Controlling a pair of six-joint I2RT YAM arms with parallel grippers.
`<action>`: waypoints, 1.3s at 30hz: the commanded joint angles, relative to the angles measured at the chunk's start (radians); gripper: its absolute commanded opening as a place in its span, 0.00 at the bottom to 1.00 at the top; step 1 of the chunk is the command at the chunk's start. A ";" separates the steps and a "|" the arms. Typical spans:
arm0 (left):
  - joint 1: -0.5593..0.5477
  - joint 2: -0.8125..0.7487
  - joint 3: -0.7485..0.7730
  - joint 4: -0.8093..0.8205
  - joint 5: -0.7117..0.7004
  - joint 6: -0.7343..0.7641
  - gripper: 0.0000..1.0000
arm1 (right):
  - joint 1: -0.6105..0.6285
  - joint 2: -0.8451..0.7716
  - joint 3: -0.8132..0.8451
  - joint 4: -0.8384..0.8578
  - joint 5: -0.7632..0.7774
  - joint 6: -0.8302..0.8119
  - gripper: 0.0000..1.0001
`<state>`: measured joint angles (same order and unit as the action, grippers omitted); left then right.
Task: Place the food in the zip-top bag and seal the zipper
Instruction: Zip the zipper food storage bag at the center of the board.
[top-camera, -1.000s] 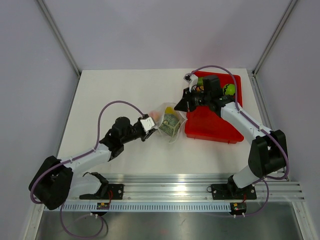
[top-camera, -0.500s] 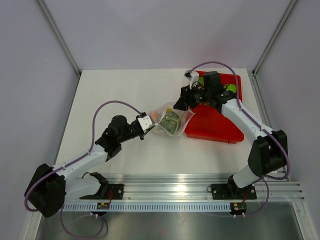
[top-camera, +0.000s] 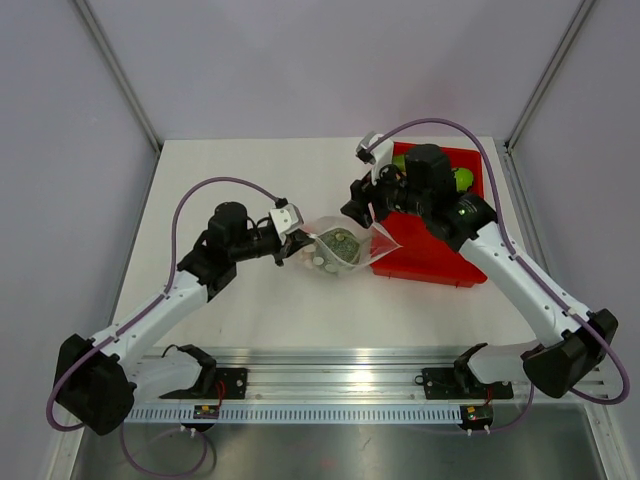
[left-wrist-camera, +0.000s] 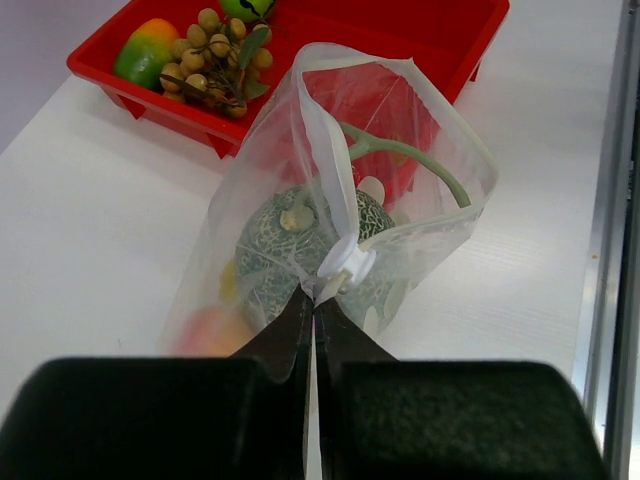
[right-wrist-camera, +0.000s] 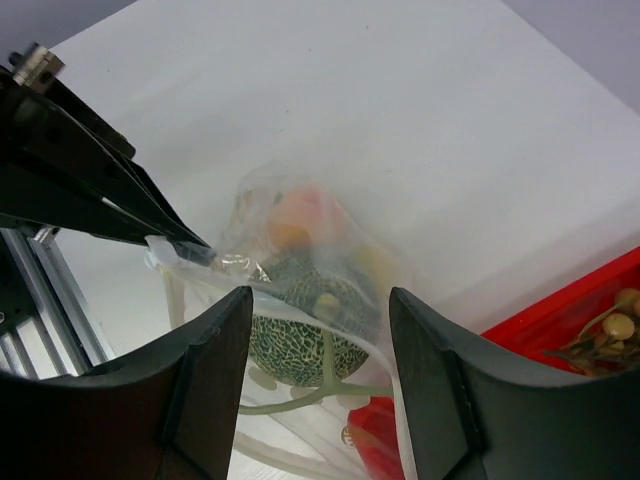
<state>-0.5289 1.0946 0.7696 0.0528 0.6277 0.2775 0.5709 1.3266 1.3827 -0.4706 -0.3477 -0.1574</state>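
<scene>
Holding the clear crinkly zip-top bag (left-wrist-camera: 420, 190) just left of the red plastic tray (left-wrist-camera: 430, 25), the left gripper (left-wrist-camera: 313, 300) has its jaws pinched shut on the whitish zipper strip (left-wrist-camera: 330, 190); the right gripper (right-wrist-camera: 318, 300) hovers above the mouth, jaws wide. With the netted grey-green melon (left-wrist-camera: 265, 250) inside and the brown longan cluster (left-wrist-camera: 215, 55) in the tray, a firm pinch and a taut, open mouth should let the right gripper pinch the zipper to seal the bag.
</scene>
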 joint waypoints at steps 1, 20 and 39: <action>0.006 -0.030 0.045 0.015 0.070 -0.037 0.00 | 0.043 -0.006 0.076 -0.017 0.084 -0.076 0.64; 0.024 -0.052 0.074 0.012 0.112 -0.078 0.00 | 0.222 -0.004 -0.048 0.090 -0.060 -0.229 0.58; 0.026 -0.048 0.069 0.042 0.110 -0.100 0.00 | 0.274 0.059 -0.040 0.125 -0.045 -0.195 0.38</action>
<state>-0.5091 1.0599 0.7921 0.0181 0.7044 0.1856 0.8341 1.3762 1.3342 -0.4141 -0.4042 -0.3611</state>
